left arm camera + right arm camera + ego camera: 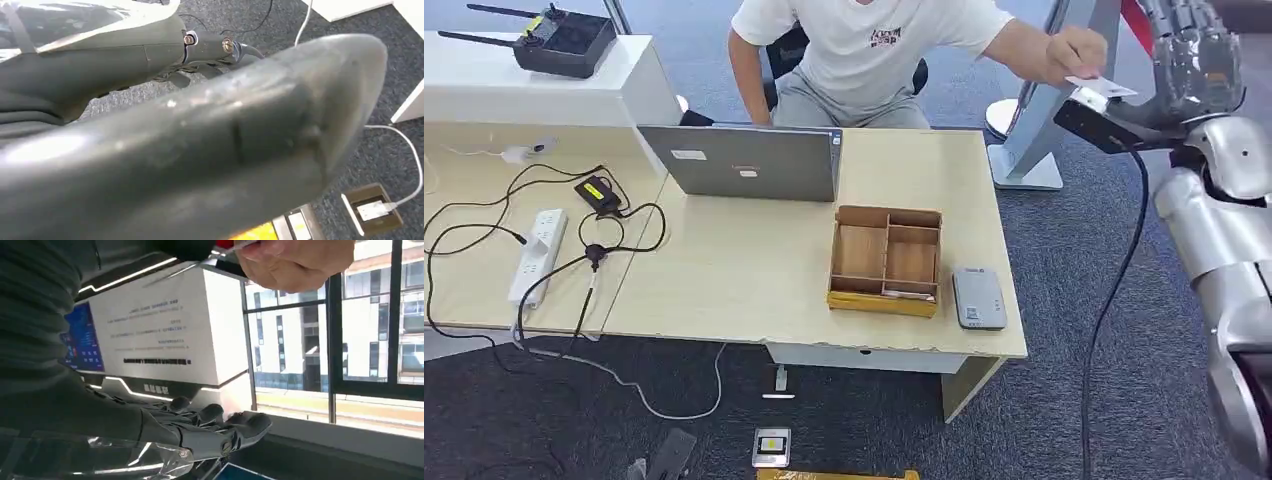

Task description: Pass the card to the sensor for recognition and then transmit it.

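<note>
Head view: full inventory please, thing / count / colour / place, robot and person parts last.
desk: 1, light wood, centre
laptop: 1, grey, back of desk, lid toward the camera
tray: 1, brown wood, compartments, right part of desk
sensor: 1, grey, desk's right edge, beside the tray
power strip: 1, white, left of desk, black cables around it
adapter: 1, black, left of the laptop
remote: 1, black with antennas, on the white cabinet, upper left
floor box: 1, metal, on the carpet below the desk
card: 1, white, upper right, in the person's hand
person's hand: 1, holding the card out by the right hand
right hand: 1, silver, raised upper right; grasp unclear
left hand: 1, dark grey, over the carpet in the left wrist view
</note>
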### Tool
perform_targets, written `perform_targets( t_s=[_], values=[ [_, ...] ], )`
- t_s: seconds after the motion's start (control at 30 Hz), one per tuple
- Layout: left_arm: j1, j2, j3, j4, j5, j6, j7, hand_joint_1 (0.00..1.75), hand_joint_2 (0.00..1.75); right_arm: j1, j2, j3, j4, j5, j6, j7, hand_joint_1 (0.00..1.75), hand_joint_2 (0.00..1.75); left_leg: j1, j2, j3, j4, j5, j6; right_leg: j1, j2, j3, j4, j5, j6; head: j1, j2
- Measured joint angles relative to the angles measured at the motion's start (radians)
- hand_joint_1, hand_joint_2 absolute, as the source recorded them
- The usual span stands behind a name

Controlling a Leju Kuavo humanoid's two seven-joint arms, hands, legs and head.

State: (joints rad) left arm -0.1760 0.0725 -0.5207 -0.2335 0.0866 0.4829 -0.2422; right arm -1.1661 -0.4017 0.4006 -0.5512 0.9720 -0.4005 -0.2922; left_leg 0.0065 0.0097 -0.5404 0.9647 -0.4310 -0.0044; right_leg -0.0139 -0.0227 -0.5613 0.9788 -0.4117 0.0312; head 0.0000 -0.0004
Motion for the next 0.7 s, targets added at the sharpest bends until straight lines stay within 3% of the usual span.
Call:
perform_targets(
  t_s=[0.7],
  values=[
    [0.007, 0.001, 0.0, 0.0, 0.026, 0.011, -0.014, 0.0, 0.0, -0.031, 0.031, 0.043, 0.059, -0.056, 0.039, -0.011, 1.75, 1.75, 0.0, 0.0, 0.0, 0.0, 0.0, 0.0, 0.0, 0.0, 0.0, 0.0, 0.0, 0.0, 0.0, 0.0]
  ],
)
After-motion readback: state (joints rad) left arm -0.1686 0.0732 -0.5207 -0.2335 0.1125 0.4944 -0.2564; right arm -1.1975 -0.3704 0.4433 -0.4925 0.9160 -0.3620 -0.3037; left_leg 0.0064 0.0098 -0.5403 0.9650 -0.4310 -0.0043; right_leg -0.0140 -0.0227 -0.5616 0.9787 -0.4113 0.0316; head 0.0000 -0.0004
